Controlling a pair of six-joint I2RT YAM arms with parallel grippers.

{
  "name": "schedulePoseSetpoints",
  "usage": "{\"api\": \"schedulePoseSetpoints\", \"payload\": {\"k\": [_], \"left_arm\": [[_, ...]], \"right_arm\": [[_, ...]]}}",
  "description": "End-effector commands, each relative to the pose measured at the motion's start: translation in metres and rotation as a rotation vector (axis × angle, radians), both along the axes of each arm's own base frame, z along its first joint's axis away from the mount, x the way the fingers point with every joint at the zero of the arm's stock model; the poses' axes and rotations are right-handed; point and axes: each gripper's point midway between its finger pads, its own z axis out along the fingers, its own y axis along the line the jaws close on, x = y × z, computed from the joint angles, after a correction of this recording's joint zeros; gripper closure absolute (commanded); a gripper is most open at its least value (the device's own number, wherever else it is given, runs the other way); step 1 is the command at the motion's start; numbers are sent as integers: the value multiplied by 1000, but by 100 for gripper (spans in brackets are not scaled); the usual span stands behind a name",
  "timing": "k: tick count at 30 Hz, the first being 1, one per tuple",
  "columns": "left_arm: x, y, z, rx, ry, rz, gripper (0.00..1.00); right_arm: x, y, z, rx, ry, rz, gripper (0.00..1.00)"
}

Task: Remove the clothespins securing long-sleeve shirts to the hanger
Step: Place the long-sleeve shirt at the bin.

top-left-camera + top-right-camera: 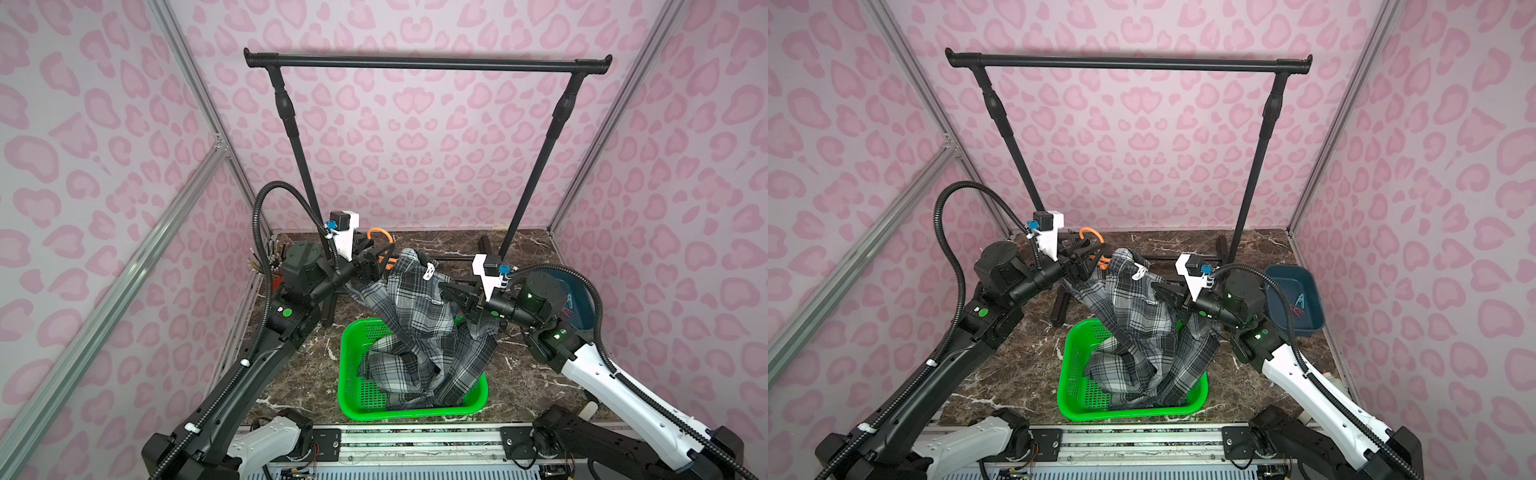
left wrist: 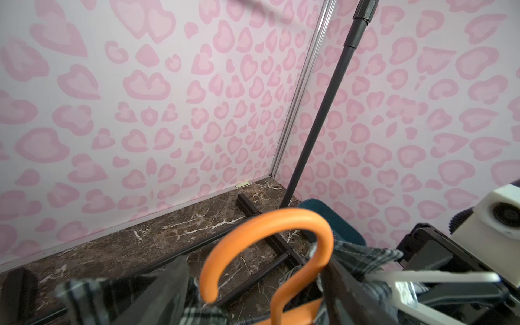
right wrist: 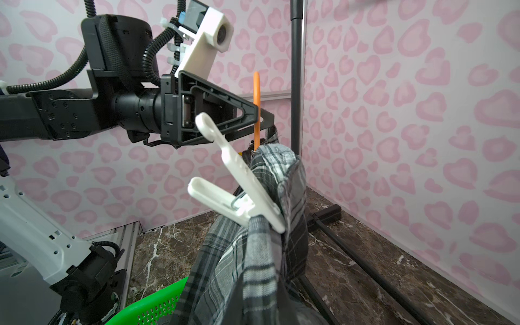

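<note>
1. My right gripper [image 1: 451, 291] is pinched narrow on the plaid shirt [image 1: 415, 324], keeping its shoulder above the green basket [image 1: 349, 374].
2. My left gripper [image 1: 374, 259] stands wide astride the orange hanger [image 2: 267, 233], probably to steady it.
3. The white clothespin [image 3: 239, 191] bites that raised shoulder, handles exposed.

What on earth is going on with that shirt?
A plaid shirt on an orange hanger is being unpinned, its lower part lying in a green basket. The right gripper pinches the shirt's shoulder; the left gripper stands open around the hanger's neck. A white clothespin is still clipped on.
</note>
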Motion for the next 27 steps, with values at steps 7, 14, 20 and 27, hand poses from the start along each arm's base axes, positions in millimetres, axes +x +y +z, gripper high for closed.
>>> {"api": "schedulePoseSetpoints", "payload": {"k": [7, 14, 20, 27], "left_arm": [[13, -15, 12, -55, -33, -71, 45], [17, -20, 3, -44, -16, -91, 90], [20, -23, -1, -32, -7, -96, 90], [23, -28, -4, -37, 2, -118, 97]], "right_arm": [[-7, 8, -1, -2, -26, 40, 100], [-2, 12, -9, -15, -5, 40, 100], [-4, 19, -16, -38, 4, 65, 100], [-9, 27, -25, -80, 20, 100, 100]]}}
